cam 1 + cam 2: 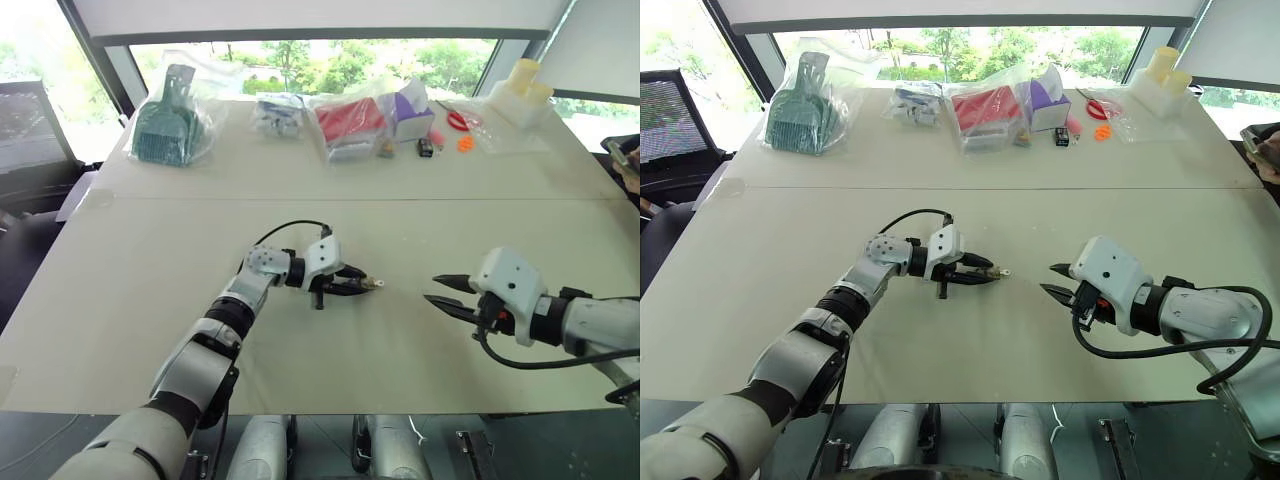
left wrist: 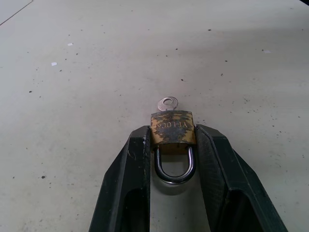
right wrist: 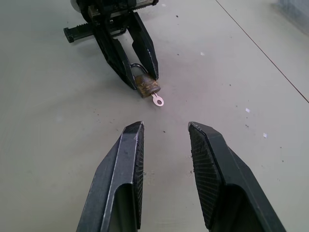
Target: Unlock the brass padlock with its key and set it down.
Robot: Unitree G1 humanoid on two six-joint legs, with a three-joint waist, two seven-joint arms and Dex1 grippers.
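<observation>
At the middle of the pale tabletop (image 1: 120,300), my left gripper (image 2: 172,140) is pinching the brass padlock (image 2: 173,129) between its 2 black fingers (image 2: 133,174), the pads pressing on the narrow sides of the dull yellow body. The silvery shackle (image 2: 175,166) is looping back into the gap between the fingers, closed into the body, while the lock's body is sitting right at the fingertips and poking just past them. The key (image 2: 167,104) is sticking out of the far end of the padlock, its round bow pointing away from my left gripper and toward my right one. Lock and key are hovering low over the tabletop; whether they are touching it I cannot tell.

My right gripper (image 3: 165,129) is waiting well apart on the right side, its 2 fingers standing partly parted and holding nothing, the tips aiming across the bare surface at the key's bow. The padlock is lying between the 2 grippers, much nearer the left.

Along the far edge, a green plastic scoop (image 1: 165,125) in a clear bag, a red item (image 1: 350,120) in a bag, a purple box (image 1: 410,108) and small orange pieces (image 1: 465,143) are sitting well away from both grippers.
</observation>
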